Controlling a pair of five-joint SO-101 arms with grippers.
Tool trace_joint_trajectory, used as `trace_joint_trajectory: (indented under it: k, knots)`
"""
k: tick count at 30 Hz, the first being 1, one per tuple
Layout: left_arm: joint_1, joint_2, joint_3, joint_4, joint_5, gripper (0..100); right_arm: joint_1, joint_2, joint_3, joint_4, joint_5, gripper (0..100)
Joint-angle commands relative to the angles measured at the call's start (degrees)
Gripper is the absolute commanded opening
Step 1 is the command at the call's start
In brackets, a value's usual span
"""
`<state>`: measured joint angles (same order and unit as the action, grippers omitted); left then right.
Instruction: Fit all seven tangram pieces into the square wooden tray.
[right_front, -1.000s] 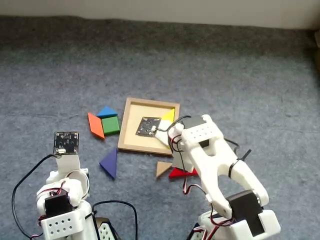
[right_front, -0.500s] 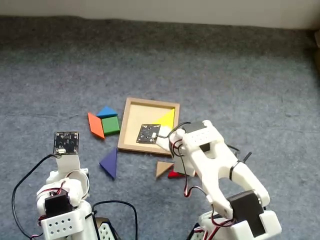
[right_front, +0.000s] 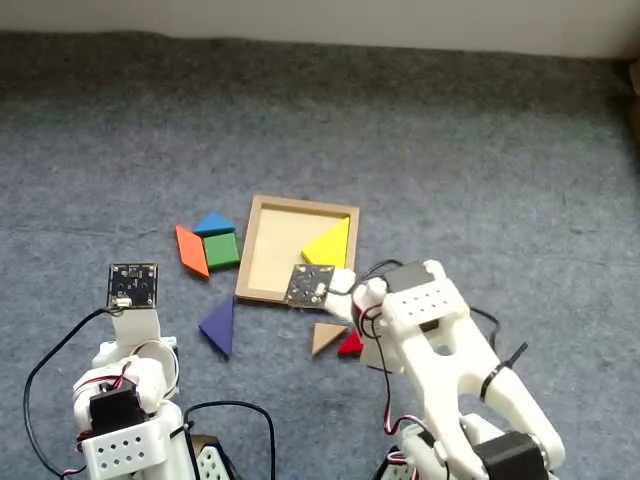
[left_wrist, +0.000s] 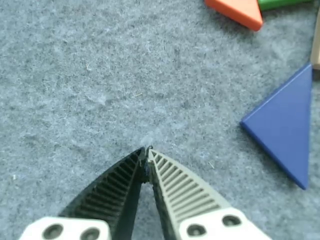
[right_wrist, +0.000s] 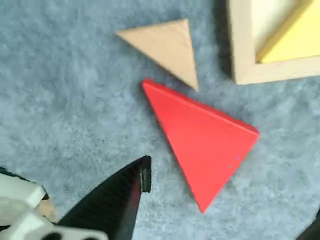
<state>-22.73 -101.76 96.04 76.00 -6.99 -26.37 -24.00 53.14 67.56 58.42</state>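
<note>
Right gripper (right_wrist: 230, 197) has withdrawn from tray (right_front: 243, 262), open above red triangle (right_wrist: 200, 135)

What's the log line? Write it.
yellow triangle in square wooden tray | left end effector shut | right end effector open over red triangle

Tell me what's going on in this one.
Two arms are working a tangram. The yellow triangle sits in a corner of the tray; the other six pieces lie outside. The right gripper hangs open beside the red triangle, next to the wooden triangle. The left gripper is shut and empty, near the big blue triangle. The orange piece, green square and small blue triangle lie left of the tray.
</note>
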Motion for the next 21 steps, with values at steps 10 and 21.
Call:
trace_joint_trajectory:
  k: [10,21]
  knots:
    - [-0.4,-2.6,1.1,0.3,0.4,1,-0.5,12.4,-1.6,-12.4,-2.5,47.3]
    - [-0.4,-2.6,1.1,0.3,0.4,1,0.5,20.7,-7.1,-12.5,-2.5,46.4]
